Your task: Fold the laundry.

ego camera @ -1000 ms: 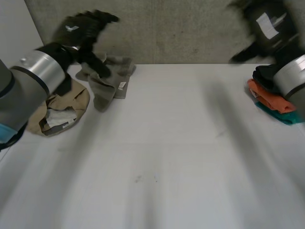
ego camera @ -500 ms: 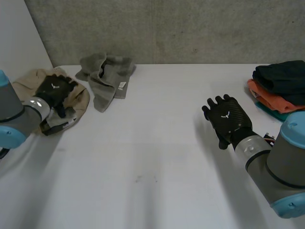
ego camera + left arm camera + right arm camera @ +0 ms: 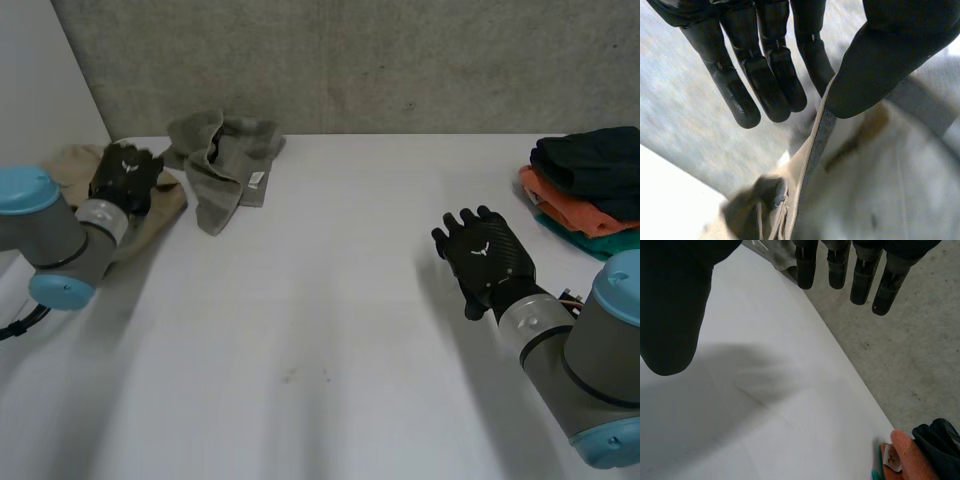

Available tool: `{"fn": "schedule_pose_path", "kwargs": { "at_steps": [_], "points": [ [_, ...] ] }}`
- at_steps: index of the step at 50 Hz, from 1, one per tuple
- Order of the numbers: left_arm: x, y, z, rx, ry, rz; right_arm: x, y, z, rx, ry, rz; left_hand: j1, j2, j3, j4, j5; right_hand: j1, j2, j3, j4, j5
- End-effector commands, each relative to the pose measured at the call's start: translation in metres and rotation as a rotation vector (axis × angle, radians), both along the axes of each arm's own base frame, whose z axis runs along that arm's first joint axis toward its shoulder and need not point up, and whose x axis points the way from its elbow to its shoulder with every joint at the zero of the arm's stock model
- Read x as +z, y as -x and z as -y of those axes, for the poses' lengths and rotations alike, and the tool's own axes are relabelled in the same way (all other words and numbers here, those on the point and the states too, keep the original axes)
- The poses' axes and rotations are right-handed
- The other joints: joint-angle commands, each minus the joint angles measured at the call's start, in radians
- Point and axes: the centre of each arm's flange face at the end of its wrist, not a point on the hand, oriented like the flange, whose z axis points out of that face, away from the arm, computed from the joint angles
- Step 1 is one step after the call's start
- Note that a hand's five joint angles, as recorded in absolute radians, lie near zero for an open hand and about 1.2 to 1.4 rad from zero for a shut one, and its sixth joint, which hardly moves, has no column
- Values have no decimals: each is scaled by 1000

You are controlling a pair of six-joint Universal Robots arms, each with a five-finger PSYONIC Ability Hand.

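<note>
A crumpled tan garment [image 3: 166,204] lies at the table's far left corner. My left hand [image 3: 125,176] is lifting it by its edge. In the left wrist view my left hand [image 3: 774,75] has its thumb pressed toward the fingers, with an edge of the tan garment [image 3: 865,190] pinched between them. A grey-green cloth [image 3: 226,160] lies bunched just right of the tan one, with a white label showing. My right hand [image 3: 486,256] hovers over bare table at the right, fingers straight and apart, holding nothing; in its own view the right hand [image 3: 675,305] is spread above the white table [image 3: 765,415].
A stack of folded clothes [image 3: 588,182], dark on orange on teal, sits at the far right edge; its orange layer [image 3: 905,460] shows beyond my right hand. A grey concrete wall runs behind the white table [image 3: 320,320].
Both arms came down from high up. My left hand settled on the tan garment, slid toward its far side and pinched its edge. The right hand stays open, hardly moving lately.
</note>
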Motion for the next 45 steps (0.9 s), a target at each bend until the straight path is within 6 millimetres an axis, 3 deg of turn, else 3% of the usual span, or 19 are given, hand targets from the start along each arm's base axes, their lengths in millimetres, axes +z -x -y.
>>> {"fn": "schedule_pose_path", "kwargs": {
  "at_steps": [1,6,8,11,15,17,21,22,24,26,32,39,41,45],
  "points": [
    [64,72,-84,-170,8,-268,8,4,7,-34,31,7,251,203,210,202,237,-28,-46,-41,-64,-60],
    [77,145,-166,-410,-132,-456,18,20,24,-157,72,17,251,203,210,202,237,-28,-46,-41,-64,-60],
    [75,171,-190,-485,-173,-500,22,23,28,-188,76,28,251,203,210,202,237,-28,-46,-41,-64,-60],
    [55,194,-200,-522,-231,-508,23,25,30,-204,74,45,251,203,210,202,237,-28,-46,-41,-64,-60],
    [39,218,-223,-580,-303,-477,24,24,30,-206,59,75,-703,-751,-743,-752,-716,-28,-46,-41,-64,-60],
    [41,219,-226,-586,-313,-477,23,24,30,-208,50,88,-971,-1019,-1011,-1020,-984,-28,-46,-41,-64,-60],
    [55,216,-225,-572,-291,-498,24,24,29,-207,23,138,-971,-1019,-1011,-1020,-984,-28,-46,-41,-64,-60],
    [70,211,-222,-568,-263,-508,23,24,28,-207,14,144,-971,-1019,-1011,-1020,-984,-28,-46,-41,-64,-60],
    [81,199,-213,-542,-233,-507,25,23,26,-202,-4,153,-971,-1019,-1011,-1020,-984,-28,-46,-41,-64,-60],
    [91,171,-191,-467,-208,-512,31,22,20,-180,-38,159,-971,-1019,-1011,-1020,-984,-28,-46,-41,-64,-60],
    [113,113,-157,-312,-167,-509,35,16,5,-115,-187,181,-967,-1015,-1008,-1016,-981,-28,-46,-41,-64,-60],
    [101,39,-111,-80,-175,-418,60,-20,-2,-8,-262,376,-964,-1012,-1005,-1013,-978,-28,-46,-41,-64,-60],
    [94,18,-101,-17,-181,-386,46,-31,6,-3,-319,415,-961,-1009,-1002,-1010,-975,-28,-46,-41,-64,-60],
    [82,2,-97,17,-213,-367,23,-54,17,10,-388,444,-961,-1009,-1002,-1010,-975,-28,-46,-41,-64,-60]
  ]
}}
